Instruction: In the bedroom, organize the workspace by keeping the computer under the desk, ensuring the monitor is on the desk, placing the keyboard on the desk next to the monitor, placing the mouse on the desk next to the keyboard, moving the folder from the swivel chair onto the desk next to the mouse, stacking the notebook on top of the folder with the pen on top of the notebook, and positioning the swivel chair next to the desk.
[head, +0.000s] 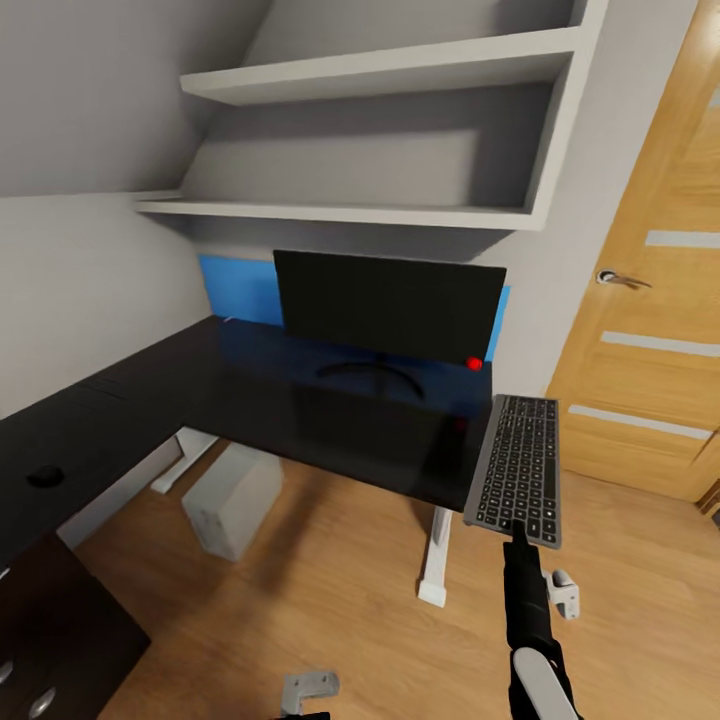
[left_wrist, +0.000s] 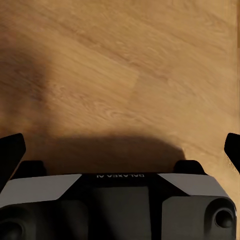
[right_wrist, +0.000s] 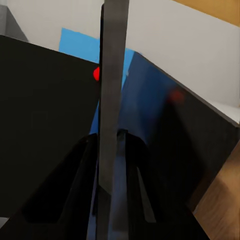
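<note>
Head view has us carrying the keyboard (head: 517, 468) in our right end effector (head: 519, 533), pinched by its near short edge, with most of the board cantilevered out over the bench's (head: 250, 390) right edge. The right wrist view shows the fingers (right_wrist: 80, 195) clamped on the thin grey slab seen edge-on. Our worry is the hold: a grip at one end leaves a long lever, so the board could pivot or slip as we lower it. It also hangs partly off the bench's right edge; released here, we judge it would tip to the floor (head: 330, 590). The monitor (head: 388, 306) stands at the back edge, and a swing inward could clip its stand. Our left end effector (left_wrist: 120, 150) hangs open over the floor. The computer (head: 233, 498) sits under the bench, and the mouse (head: 45, 476) lies near the left edge.
</note>
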